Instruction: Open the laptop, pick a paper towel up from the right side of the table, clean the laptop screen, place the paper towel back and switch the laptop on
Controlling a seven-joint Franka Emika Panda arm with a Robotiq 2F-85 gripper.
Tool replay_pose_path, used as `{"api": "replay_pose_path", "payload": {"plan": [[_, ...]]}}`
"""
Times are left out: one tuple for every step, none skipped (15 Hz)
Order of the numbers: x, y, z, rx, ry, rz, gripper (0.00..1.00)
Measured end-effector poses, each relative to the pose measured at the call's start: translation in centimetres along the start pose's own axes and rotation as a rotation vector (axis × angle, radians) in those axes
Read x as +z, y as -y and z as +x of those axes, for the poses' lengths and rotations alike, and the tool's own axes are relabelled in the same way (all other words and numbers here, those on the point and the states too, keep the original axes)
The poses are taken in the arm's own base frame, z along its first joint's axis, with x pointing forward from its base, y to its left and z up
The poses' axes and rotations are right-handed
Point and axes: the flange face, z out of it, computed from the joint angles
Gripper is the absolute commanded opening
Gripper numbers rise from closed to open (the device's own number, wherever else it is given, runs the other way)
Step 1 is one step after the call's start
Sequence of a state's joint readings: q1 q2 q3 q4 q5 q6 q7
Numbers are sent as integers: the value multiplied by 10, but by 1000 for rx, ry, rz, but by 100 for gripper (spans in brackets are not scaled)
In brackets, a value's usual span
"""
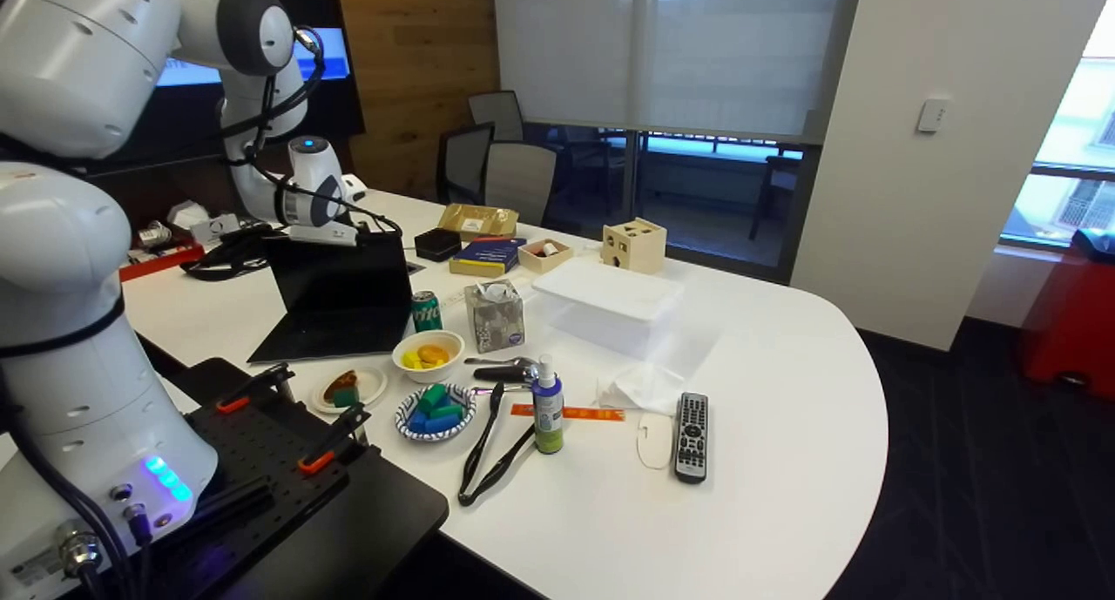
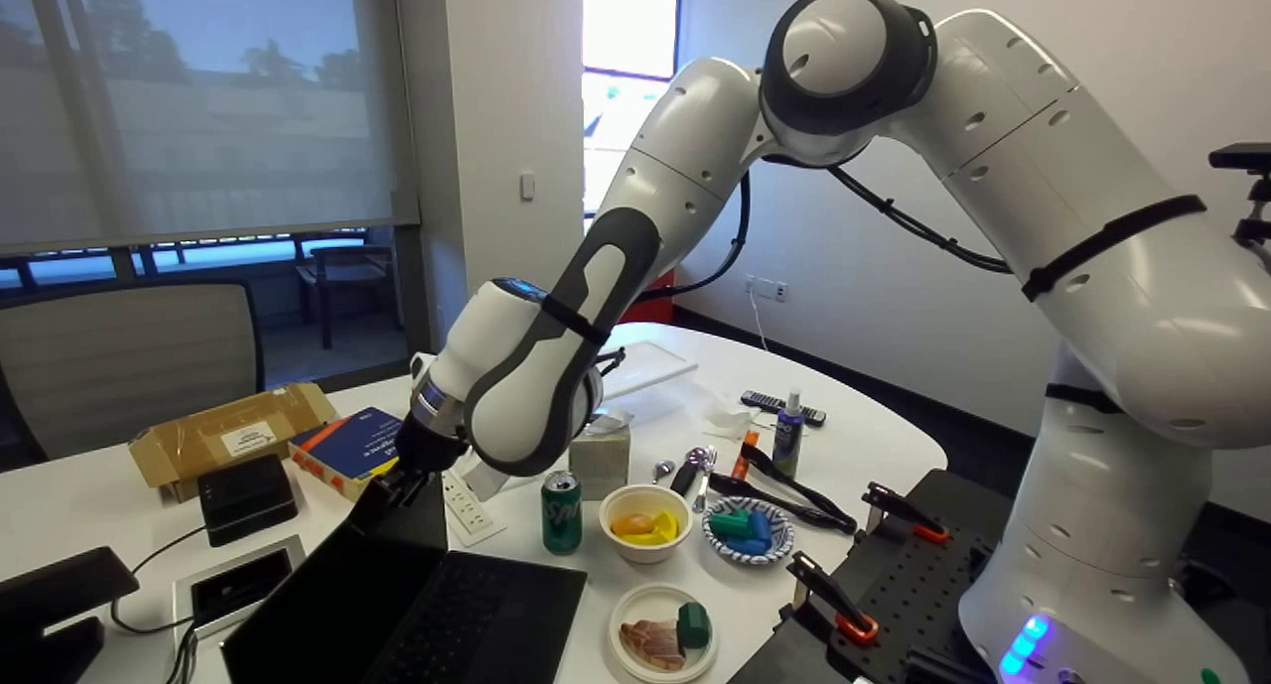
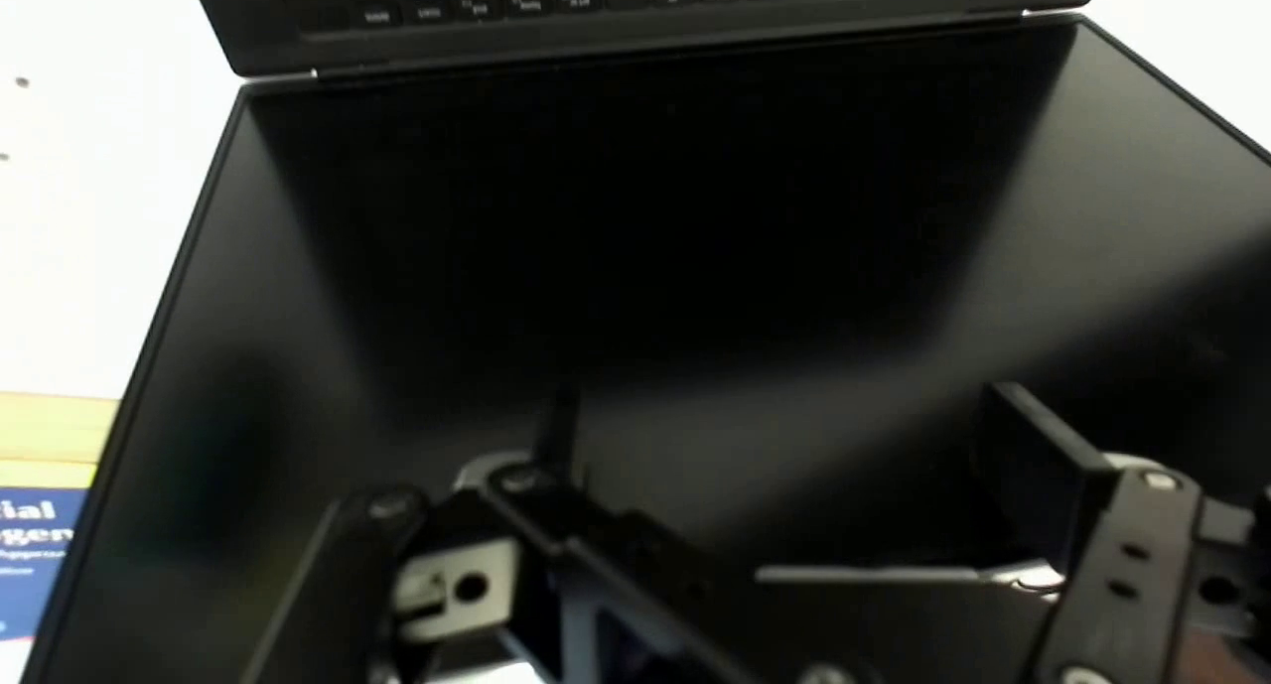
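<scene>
- Laptop [image 1: 335,302], near the edge of the desk [image 1: 766,356] by the robot's base [image 1: 113,391]: open, its lid [image 2: 333,585] raised and the laptop screen [image 3: 645,267] black. I judge the opening step done or nearly so.
- My jaws: spread, near the lid's top edge; in the wrist view the fingers [image 3: 1043,476] stand well apart and I see nothing pinched. Whether they touch the lid I cannot tell. If one is hooked there when I pull away, the lid could swing shut or the laptop slide.
- Green can [image 1: 426,311]: upright just beside the laptop; a low sideways sweep could topple it.
- Tissue box [image 1: 496,321]: farther in from that edge; its protruding tissue [image 1: 493,292] could fool me into grabbing the wrong sheet.
- Spray bottle [image 1: 549,413]: tall, upright, nearer the base-side edge; coming across low would tip it.
- Paper towel [image 1: 643,386]: crumpled toward the desk's rounded edge, well apart from the laptop. It looks thin and limp, so closing too high may catch nothing, and too low may drive the fingers into the desk.
- Remote [image 1: 692,437]: just beside the towel, closer to the rounded edge; a wide approach could shove it.
</scene>
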State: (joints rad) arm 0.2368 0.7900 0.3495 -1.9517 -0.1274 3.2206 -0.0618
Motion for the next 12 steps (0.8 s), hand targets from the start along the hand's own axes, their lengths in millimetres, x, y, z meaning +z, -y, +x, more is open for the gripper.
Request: {"api": "replay_pose_path", "payload": {"plan": [[6,-1,10,-8,5,3,100],[13,-1,19,-12,9,6,100],[19,-2,27,-14,12,10,100],[25,-3,34,-19,14,12,100],[30,-4,39,-21,15,15,100],[34,-5,43,-20,17,17,100],[36,-5,45,-20,34,21,100],[36,-5,47,-21,57,25,100],[35,-4,47,-23,80,28,100],[34,-4,47,-23,105,29,100],[32,-3,47,-22,126,31,100],[29,-1,47,-19,144,33,100]]}}
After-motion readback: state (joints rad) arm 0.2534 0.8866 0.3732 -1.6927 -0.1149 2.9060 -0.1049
